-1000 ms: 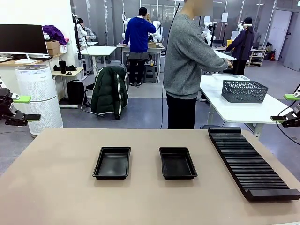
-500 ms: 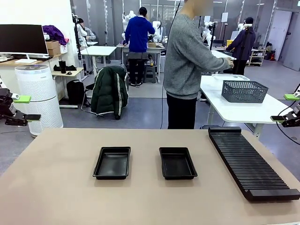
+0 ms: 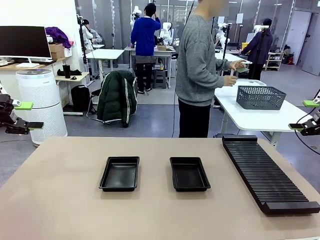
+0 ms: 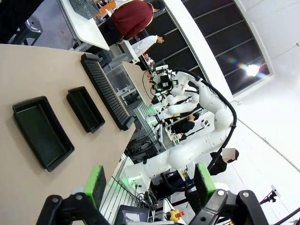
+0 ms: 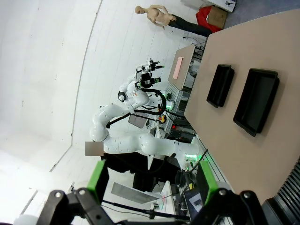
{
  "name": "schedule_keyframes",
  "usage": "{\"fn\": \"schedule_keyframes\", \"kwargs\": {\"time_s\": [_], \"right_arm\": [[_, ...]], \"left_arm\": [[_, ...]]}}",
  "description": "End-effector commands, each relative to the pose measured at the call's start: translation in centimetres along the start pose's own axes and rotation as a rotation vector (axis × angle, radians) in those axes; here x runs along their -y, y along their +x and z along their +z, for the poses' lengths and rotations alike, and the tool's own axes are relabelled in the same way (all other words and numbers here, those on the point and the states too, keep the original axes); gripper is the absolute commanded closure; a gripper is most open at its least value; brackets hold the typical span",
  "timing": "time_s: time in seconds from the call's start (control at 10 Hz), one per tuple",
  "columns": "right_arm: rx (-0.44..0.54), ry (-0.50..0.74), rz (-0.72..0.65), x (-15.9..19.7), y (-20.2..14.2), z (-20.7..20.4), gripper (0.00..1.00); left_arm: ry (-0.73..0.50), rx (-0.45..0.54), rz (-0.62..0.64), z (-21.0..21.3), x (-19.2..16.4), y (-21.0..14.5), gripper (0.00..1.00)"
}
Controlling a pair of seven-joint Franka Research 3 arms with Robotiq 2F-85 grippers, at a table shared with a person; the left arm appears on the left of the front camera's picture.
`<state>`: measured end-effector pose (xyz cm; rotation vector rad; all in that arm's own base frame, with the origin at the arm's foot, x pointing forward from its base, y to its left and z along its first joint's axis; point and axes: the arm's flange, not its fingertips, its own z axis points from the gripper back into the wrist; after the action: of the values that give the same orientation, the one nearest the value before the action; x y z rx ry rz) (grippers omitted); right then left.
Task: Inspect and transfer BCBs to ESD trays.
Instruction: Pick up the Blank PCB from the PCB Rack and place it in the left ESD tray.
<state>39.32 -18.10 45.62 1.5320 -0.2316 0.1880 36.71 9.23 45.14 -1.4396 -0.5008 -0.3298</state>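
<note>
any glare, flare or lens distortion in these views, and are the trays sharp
front view: soft even light, the left ESD tray and the right ESD tray sharp, only a faint sheen on their floors; left wrist view: rolled and bent by the wide lens, a bright lamp flares with a rainbow streak beside it; right wrist view: rolled too, the white wall washed out.

Site type: open-plan electronics/robotics lab, per rows of white worktables (image 3: 250,119), person in blue (image 3: 145,35) at far bench, desk monitor (image 3: 24,41), air purifier (image 3: 41,102), ESD trays (image 3: 120,173), slotted rack (image 3: 265,175), mesh basket (image 3: 261,97).
</note>
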Motion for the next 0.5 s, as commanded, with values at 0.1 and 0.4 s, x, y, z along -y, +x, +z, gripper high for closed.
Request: {"fn": "schedule_keyframes", "kwargs": {"time_s": [0.1,0.4], "right_arm": [[-0.002,-0.013,-0.004,-0.12,0.0,0.01,0.0],[-0.002,-0.013,-0.004,-0.12,0.0,0.01,0.0]], "left_arm": [[-0.002,0.005,0.009,0.07,0.0,0.03,0.0],[-0.002,0.005,0.009,0.07,0.0,0.03,0.0]]}}
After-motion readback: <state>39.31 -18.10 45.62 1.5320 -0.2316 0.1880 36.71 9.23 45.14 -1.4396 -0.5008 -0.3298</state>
